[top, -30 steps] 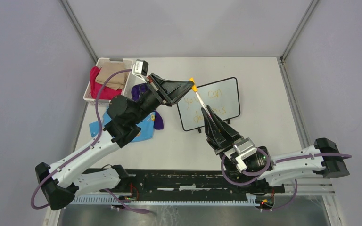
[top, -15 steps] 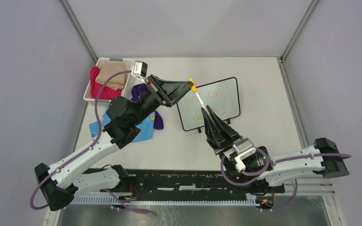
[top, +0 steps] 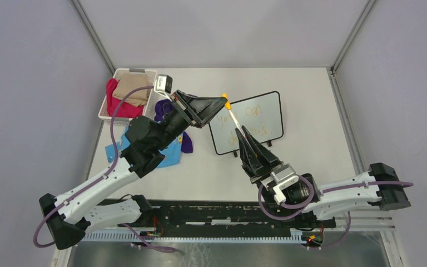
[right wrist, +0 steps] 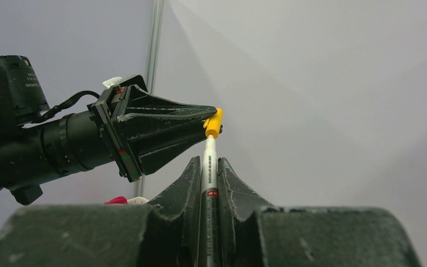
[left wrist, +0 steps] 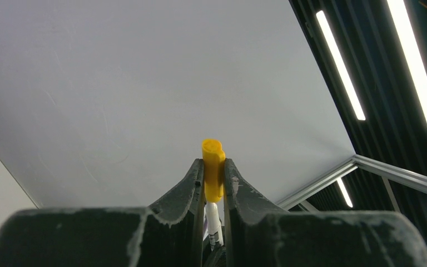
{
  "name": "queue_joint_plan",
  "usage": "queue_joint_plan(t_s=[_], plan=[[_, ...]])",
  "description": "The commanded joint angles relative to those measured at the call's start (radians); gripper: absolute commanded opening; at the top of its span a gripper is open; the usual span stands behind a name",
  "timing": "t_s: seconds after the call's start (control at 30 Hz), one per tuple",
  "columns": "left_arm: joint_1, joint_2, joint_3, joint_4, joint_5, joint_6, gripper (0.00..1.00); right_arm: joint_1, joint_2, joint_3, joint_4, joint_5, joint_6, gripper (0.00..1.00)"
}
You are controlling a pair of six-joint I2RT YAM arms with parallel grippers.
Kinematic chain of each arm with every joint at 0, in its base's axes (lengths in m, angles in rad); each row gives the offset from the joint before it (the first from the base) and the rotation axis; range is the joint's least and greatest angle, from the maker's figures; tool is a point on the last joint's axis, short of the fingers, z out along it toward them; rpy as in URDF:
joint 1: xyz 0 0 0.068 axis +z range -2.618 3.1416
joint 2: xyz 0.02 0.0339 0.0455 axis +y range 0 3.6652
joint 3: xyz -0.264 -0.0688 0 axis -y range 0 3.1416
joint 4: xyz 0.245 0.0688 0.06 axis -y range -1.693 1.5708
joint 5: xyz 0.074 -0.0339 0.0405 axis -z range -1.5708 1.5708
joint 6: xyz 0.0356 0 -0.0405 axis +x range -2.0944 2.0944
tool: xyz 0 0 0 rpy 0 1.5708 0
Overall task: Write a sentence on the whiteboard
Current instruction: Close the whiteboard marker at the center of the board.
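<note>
At the table's [top: 200, 172] far-left corner sits a white basket [top: 104, 113], the only container in view. It holds a red cloth [top: 113, 89] along its left side and near end, with a tan cloth [top: 129, 89] bunched on top toward the far end. Just outside the basket, on the table top, lie a purple cloth [top: 164, 109] and a blue cloth [top: 170, 156], both partly hidden under the left arm.

Right of those, near the middle of the table, the whiteboard [top: 267, 105] lies turned slightly askew. The sentence [top: 253, 112] shows on it in thin yellow-orange letters across two lines, partly covered by the tools above.

Above the board's left part, the two grippers meet on one marker [top: 233, 118]. The right gripper [top: 239, 132] has its fingers closed tight on the white barrel, which runs up out of them in the right wrist view. The left gripper [top: 223, 100] pinches the yellow cap [top: 227, 104] at the marker's far end; its wrist camera shows the cap clamped between both fingers. Whether the cap is fully seated cannot be told.
</note>
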Motion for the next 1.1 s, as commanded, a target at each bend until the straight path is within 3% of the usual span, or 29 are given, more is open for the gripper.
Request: queue_joint_plan(t_s=[0.0, 0.33, 1.07], plan=[[-0.039, -0.027, -0.009, 0.025, -0.048, 0.048, 0.02, 0.005, 0.006, 0.041, 0.094, 0.020, -0.011, 0.00], [-0.078, -0.050, -0.027, -0.008, -0.142, 0.071, 0.02, 0.004, 0.019, 0.044, 0.139, 0.037, -0.039, 0.00], [-0.094, -0.065, -0.015, -0.048, -0.192, 0.113, 0.02, 0.004, 0.016, 0.044, 0.147, 0.036, -0.045, 0.00]])
